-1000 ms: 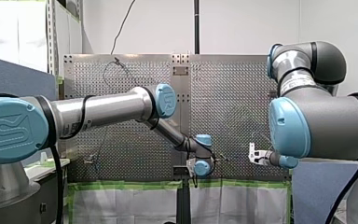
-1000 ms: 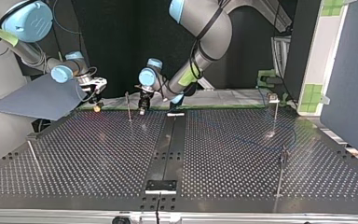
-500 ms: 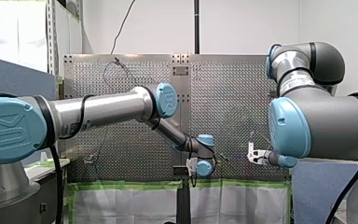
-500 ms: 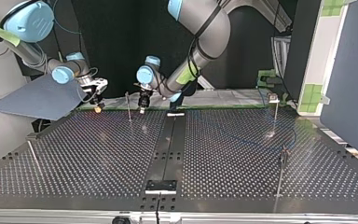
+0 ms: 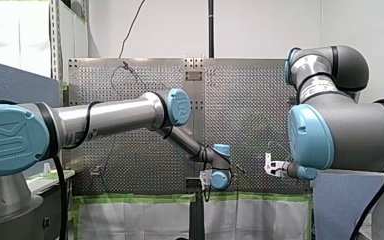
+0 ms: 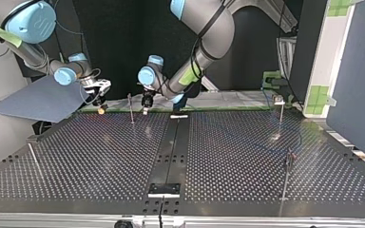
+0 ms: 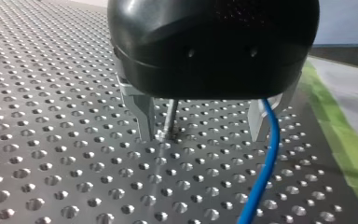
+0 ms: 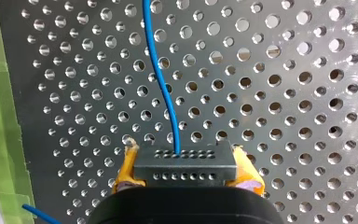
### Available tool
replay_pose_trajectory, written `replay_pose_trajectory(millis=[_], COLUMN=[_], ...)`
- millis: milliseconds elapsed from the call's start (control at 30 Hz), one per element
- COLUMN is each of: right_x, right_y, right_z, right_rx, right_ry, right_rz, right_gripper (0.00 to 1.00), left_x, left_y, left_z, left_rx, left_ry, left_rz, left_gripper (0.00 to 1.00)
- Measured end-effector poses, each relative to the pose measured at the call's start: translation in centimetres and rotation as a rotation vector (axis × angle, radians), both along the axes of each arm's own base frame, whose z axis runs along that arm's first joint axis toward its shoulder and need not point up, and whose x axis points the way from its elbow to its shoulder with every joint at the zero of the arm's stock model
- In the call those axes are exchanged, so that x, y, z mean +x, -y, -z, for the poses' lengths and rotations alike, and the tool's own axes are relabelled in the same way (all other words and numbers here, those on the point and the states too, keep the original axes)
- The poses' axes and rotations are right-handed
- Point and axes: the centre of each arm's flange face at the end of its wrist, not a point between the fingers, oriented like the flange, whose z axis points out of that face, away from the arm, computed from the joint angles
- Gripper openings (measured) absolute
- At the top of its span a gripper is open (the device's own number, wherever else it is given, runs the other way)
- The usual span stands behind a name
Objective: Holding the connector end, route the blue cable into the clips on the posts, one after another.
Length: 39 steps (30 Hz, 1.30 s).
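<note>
UR logo (image 5: 7, 141) on my left arm (image 5: 110, 115), my right gripper (image 8: 185, 157) clamping the connector (image 8: 186, 171), my left gripper (image 7: 200, 122) spread beside a post (image 7: 170, 116), blue cable (image 7: 265, 163) running out of sight

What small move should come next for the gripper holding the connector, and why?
Probably my right gripper, shut on the connector, should draw the blue cable toward the post: the cable passes apart from it, beside my open left gripper.

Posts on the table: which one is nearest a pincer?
The thin post just beside my left pincer, near the table's middle strip; the others stand far off.
</note>
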Motion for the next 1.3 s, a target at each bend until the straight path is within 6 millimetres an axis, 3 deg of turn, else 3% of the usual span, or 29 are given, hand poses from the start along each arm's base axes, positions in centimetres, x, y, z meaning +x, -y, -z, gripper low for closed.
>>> replay_pose_trajectory(millis=[567,867,1300], right_x=[0.4,0.5,0.8], right_y=[0.0,-0.1,-0.2], right_z=[0.0,0.0,0.0], right_rx=[0.002,0.004,0.008], right_ry=[0.003,0.004,0.004], right_rz=[-0.006,-0.007,-0.012], right_gripper=[0.00,0.00,0.00], left_x=[-2.7,-4.9,-9.6], left_y=[0.7,1.4,1.1], left_z=[-0.9,-4.3,-1.3], left_rx=[0.135,0.141,0.208], left_ry=[-0.079,-0.081,-0.126], left_rz=[0.030,0.066,0.127], left_gripper=[1.00,1.00,1.00])
